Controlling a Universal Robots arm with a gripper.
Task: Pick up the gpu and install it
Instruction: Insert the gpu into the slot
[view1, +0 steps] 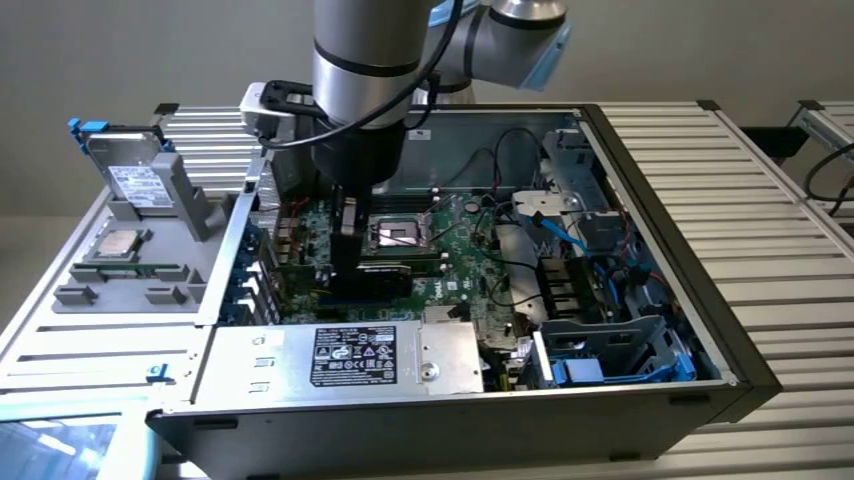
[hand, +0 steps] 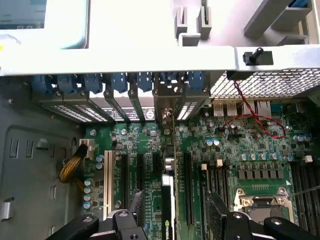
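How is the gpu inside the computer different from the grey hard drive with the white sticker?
The gpu stands in a slot on the green board inside the case; the hard drive sits outside, in a grey holder at the exterior view's left. The gpu looks black and green; the hard drive is grey with a white label. The open pincer straddles the gpu, far from the hard drive. Both stand on edge.

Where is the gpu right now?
The gpu stands on edge in a motherboard slot inside the case, between the open end effector fingers; in the exterior view it sits under the arm, toward the view's left of the CPU socket.
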